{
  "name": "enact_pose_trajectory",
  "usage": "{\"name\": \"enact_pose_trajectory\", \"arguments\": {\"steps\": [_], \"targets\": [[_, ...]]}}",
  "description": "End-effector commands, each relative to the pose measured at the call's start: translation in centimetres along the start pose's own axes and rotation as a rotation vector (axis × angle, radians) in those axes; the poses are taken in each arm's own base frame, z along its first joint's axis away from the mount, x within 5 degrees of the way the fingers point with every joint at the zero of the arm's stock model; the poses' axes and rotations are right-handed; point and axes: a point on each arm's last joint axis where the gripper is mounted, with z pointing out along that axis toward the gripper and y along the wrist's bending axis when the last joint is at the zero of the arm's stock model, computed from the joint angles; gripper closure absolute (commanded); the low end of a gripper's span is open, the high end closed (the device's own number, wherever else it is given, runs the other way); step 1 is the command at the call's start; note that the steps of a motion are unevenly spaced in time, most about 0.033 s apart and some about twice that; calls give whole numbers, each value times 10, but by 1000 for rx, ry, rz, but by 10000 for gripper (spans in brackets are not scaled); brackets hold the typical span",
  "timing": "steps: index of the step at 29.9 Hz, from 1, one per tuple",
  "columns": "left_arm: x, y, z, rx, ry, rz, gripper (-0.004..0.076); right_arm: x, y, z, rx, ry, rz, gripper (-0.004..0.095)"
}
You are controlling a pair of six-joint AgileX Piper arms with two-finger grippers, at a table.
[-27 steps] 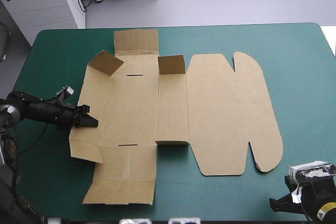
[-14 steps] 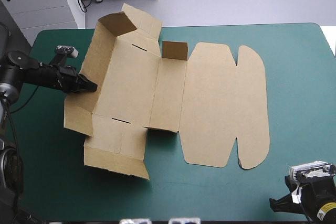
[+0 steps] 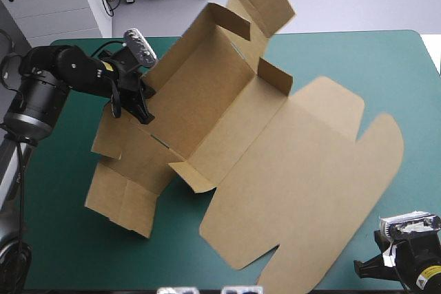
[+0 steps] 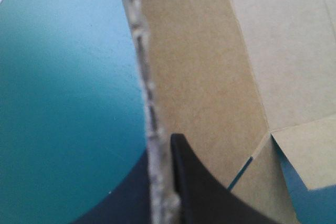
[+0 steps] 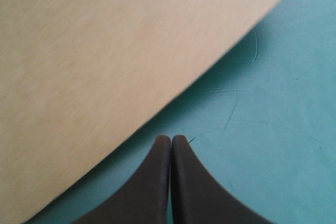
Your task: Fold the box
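The brown box [image 3: 227, 122] is a cut sheet with its left part lifted off the table and tilted; the end flaps stick up past the far edge. My left gripper [image 3: 138, 107] is shut on the sheet's left edge, raised above the table's left side. In the left wrist view the board's raw edge [image 4: 149, 129] runs into my gripper [image 4: 167, 142], with one black finger [image 4: 197, 190] against the inner face. The rounded lid panel [image 3: 310, 191] reaches toward the near right. My right gripper [image 3: 360, 266] rests shut at the near right corner, its tip [image 5: 171, 139] just short of the lid panel [image 5: 94, 61].
Teal-green cover [image 3: 393, 67] shows at the far right and along the left edge [image 3: 55, 191]. A grey cabinet [image 3: 58, 5] stands beyond the far left corner. The lid panel overhangs the table's near edge beside my right gripper.
My left gripper has risen and swung toward the far side with the box's left edge. The sheet has tilted up and turned, its lid sliding to the near right. The right arm stayed still.
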Motion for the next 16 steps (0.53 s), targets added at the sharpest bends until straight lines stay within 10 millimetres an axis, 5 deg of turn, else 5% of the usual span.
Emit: {"name": "enact_pose_trajectory", "arguments": {"steps": [1,16], "targets": [[-29,-21,-30,-129,-90,173,731,-10,-1,-4,17,-66,-5,922],[-103,-110,-32,-380,-266,650,731,-10,-1,-4,17,-66,-5,922]]}}
